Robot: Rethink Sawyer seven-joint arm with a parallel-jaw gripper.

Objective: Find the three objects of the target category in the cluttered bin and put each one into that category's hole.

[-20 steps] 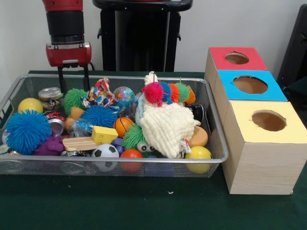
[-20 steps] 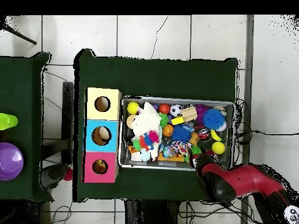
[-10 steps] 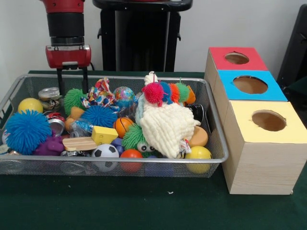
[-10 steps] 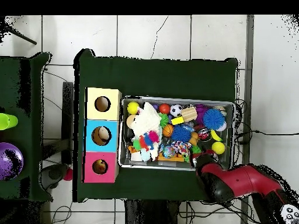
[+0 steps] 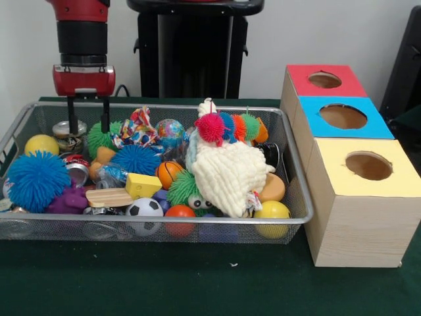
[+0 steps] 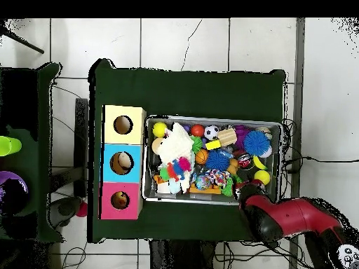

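Note:
The wire-mesh bin (image 5: 164, 220) holds a heap of toys. A green puffer ball (image 5: 100, 136) lies at its far left, a blue one (image 5: 136, 159) beside it, and a larger blue one (image 5: 36, 179) at the near left. My gripper (image 5: 87, 130) hangs open and empty over the bin's far left corner, one finger just above the green ball. The red-topped box's hole (image 5: 324, 79) is at the far right, outside the bin. In the overhead view the arm (image 6: 263, 214) covers the gripper at the bin's lower right corner; the hole (image 6: 120, 200) is at the lower left.
Blue-topped (image 5: 343, 116) and yellow-topped (image 5: 368, 165) boxes stand in a row with the red one. A cream knitted toy (image 5: 227, 174), a football (image 5: 144, 209), yellow balls (image 5: 41, 144), cans (image 5: 69, 130) and a hairy green toy with eyes (image 5: 184, 189) crowd the bin.
My gripper has moved slightly left in the front view, still over the can and green puffer ball. The toys have not moved.

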